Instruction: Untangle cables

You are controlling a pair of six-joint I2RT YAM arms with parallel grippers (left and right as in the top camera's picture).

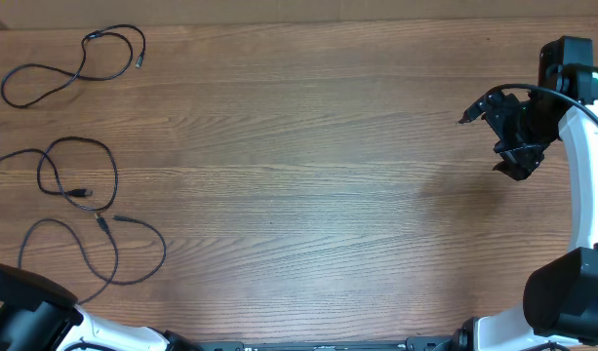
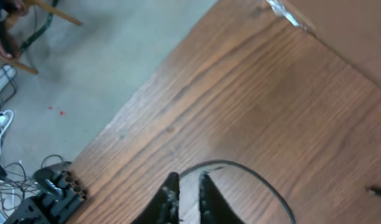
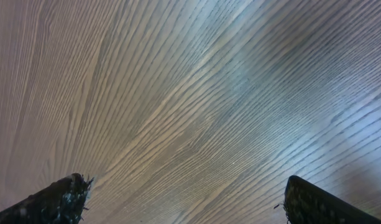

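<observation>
Three thin black cables lie apart at the table's left in the overhead view: one at the top left [image 1: 140, 54], one looped at mid left [image 1: 79, 192], one in a wide loop at the lower left [image 1: 164, 249]. My left gripper [image 2: 188, 180] is shut with only a thin gap and holds nothing. An arc of cable [image 2: 265, 180] curves just beyond its tips near the table edge. The left arm sits at the overhead view's bottom left, and its fingers do not show there. My right gripper [image 1: 503, 136] is wide open and empty [image 3: 184, 199] above bare wood at the far right.
The wooden table [image 1: 308, 175] fills the overhead view. In the left wrist view the table's edge runs diagonally, with grey floor [image 2: 103, 56], loose cords and a black block [image 2: 50, 186] below it. The right arm's base [image 1: 572, 302] stands at the bottom right.
</observation>
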